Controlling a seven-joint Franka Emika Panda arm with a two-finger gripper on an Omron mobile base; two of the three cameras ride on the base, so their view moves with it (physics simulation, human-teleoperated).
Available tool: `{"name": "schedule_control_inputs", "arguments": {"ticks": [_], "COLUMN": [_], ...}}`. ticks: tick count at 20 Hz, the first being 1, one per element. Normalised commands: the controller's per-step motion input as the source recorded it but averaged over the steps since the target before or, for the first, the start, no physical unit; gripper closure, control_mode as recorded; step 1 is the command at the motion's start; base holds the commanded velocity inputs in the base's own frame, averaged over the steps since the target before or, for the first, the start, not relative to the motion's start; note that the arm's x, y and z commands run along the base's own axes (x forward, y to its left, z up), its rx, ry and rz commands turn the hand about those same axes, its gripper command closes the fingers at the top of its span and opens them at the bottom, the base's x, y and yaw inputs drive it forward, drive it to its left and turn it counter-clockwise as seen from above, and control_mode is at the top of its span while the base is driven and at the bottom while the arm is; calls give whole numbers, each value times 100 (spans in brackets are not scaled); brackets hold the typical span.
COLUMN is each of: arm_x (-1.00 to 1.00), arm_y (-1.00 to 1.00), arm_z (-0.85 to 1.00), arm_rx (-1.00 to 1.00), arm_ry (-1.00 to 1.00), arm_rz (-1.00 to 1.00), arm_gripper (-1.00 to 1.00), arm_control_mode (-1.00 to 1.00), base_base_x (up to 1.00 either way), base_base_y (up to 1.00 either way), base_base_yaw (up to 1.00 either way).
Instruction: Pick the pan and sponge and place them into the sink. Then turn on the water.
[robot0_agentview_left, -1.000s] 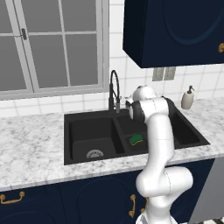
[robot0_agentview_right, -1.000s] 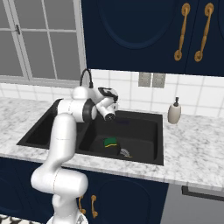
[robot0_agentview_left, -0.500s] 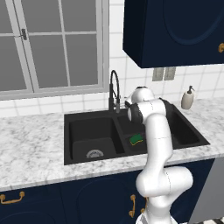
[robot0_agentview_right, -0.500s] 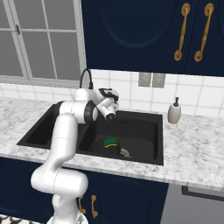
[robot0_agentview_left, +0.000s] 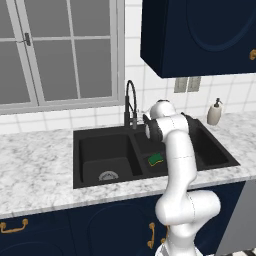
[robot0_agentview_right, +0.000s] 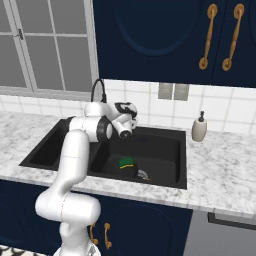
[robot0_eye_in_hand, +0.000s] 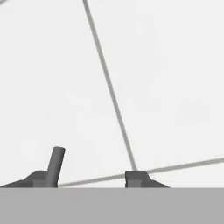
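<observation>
The green-and-yellow sponge (robot0_agentview_left: 156, 159) (robot0_agentview_right: 126, 162) lies in the right basin of the black double sink (robot0_agentview_left: 100, 147) (robot0_agentview_right: 165, 150). I cannot make out the pan against the black basin floor. My gripper (robot0_agentview_left: 142, 122) (robot0_agentview_right: 132, 112) (robot0_eye_in_hand: 89, 177) hovers behind the sink's divider, beside the base of the black gooseneck faucet (robot0_agentview_left: 130, 102) (robot0_agentview_right: 98, 87), and faces the white tiled wall. Its fingertips stand partly apart. A short grey rod (robot0_eye_in_hand: 57, 162) rises right at the left fingertip. No water shows at the faucet.
A white soap dispenser (robot0_agentview_left: 214, 112) (robot0_agentview_right: 199, 127) stands on the marble counter right of the sink. The left basin shows a silvery drain (robot0_agentview_left: 107, 176). Navy wall cabinets hang overhead and a window sits behind the left counter.
The jaws have narrowed from wide open. The arm has hardly moved, and the sponge stays where it was.
</observation>
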Motion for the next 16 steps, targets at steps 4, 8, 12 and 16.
{"name": "schedule_control_inputs", "arguments": {"ticks": [4,8,12,16], "arm_x": [38,36,43,47], "arm_y": [-22,-61,-53,-51], "arm_z": [-8,-2,-7,-17], "arm_rx": [19,31,28,21], "arm_ry": [0,0,1,11], "arm_rz": [-7,0,0,0], "arm_gripper": [100,100,100,100], "arm_control_mode": [-100,-100,-100,-100], "base_base_x": [0,0,0,0], "base_base_y": [0,0,0,0], "base_base_yaw": [0,0,0,0]}}
